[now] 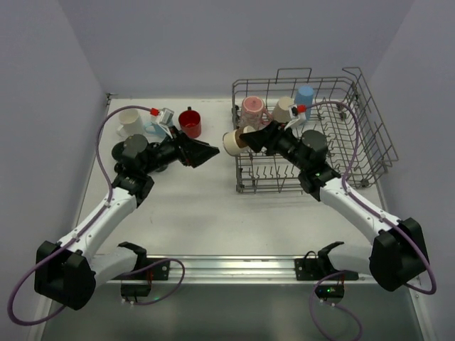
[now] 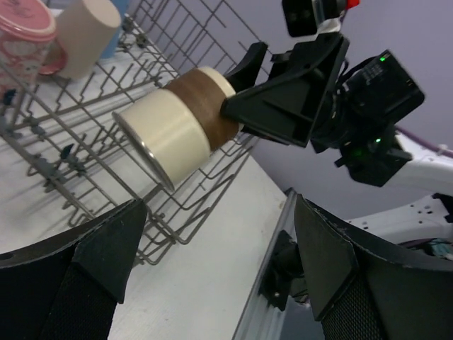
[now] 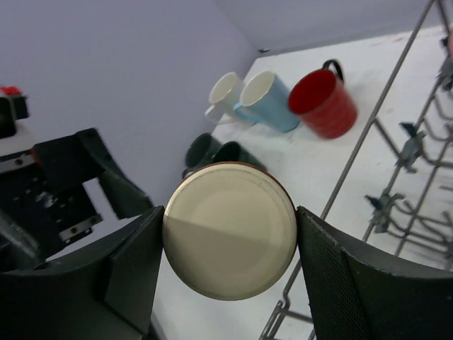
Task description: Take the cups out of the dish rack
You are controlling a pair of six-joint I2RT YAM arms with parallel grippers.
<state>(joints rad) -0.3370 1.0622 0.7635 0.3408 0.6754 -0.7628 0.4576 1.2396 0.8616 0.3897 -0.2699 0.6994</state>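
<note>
Currently right gripper (image 1: 247,139) is clamped on cream cylindrical cup with brown band (image 1: 232,142), held sideways over grey wire dish rack's (image 1: 284,172) left edge. Left gripper (image 1: 212,151) wide open, empty, facing it.

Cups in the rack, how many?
3: the speckled pink mug, the beige cup and the blue tumbler, all along the dish rack's far side. A cream-and-brown cup is gripped by the right end effector at the rack's left edge.

Nine cups (image 1: 190,122), one dish rack (image 1: 364,138).
Five cups stand on the surface (image 1: 192,202), three sit in the rack, one is held in the right gripper (image 1: 244,140).
</note>
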